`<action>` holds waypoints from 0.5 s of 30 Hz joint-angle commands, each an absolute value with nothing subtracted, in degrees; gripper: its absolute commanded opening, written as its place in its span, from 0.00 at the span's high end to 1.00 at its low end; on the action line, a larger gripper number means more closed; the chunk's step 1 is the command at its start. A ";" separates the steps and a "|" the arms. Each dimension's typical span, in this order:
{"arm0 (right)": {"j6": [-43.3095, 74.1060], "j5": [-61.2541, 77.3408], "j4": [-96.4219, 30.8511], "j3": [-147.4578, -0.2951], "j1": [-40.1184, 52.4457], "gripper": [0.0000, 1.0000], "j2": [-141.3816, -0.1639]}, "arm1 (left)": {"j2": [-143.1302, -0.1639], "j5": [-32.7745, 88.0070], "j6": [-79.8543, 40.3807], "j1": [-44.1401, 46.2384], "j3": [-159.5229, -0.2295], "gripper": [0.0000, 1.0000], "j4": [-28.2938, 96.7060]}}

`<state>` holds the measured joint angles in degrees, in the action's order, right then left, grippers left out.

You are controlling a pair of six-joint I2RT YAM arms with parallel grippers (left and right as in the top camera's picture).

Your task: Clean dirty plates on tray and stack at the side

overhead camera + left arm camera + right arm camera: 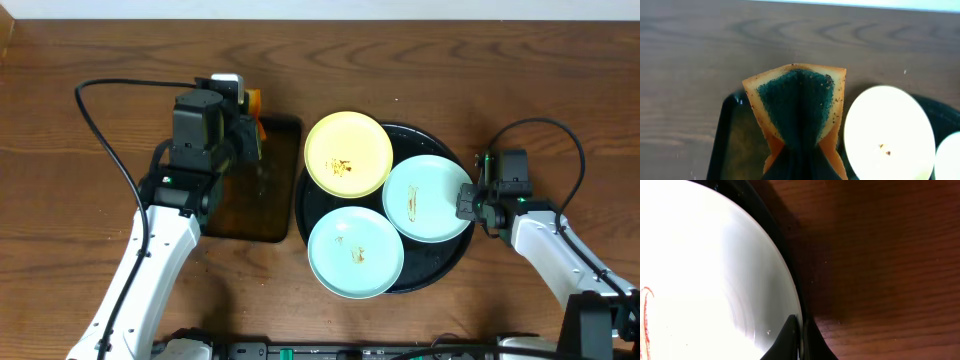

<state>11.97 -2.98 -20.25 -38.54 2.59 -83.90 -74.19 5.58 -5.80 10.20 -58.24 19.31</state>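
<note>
Three plates lie on the round black tray (447, 270): a pale yellow plate (348, 153) at the back, one mint plate (427, 197) on the right and another mint plate (356, 252) at the front, each with brown specks. My right gripper (467, 200) is shut on the right mint plate's rim. In the right wrist view its fingers (790, 339) pinch that plate's edge (785, 287). My left gripper (248, 128) is shut on an orange and green sponge (797, 107), squeezed into a fold, left of the yellow plate (887, 132).
A rectangular dark tray (268, 205) lies left of the round tray, under the left gripper. Its rim (720, 142) shows in the left wrist view. Bare wooden table surrounds both trays. Arm cables loop at the far left and right.
</note>
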 commanded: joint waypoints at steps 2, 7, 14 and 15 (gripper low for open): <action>12.19 -4.49 -20.36 -39.31 2.92 0.99 -84.14 | -76.20 4.49 -8.27 10.22 -58.28 0.92 22.28; 12.19 -4.49 -20.47 -39.31 2.92 0.99 -84.14 | -81.69 4.49 -11.33 10.22 -58.28 0.93 27.03; 12.19 -4.47 -20.56 -39.31 2.92 0.99 -84.14 | -89.14 9.17 -11.70 10.22 -58.30 0.92 30.17; 12.19 -4.47 -20.58 -39.31 2.92 0.99 -84.14 | -89.58 10.07 -11.70 10.22 -58.30 0.93 30.17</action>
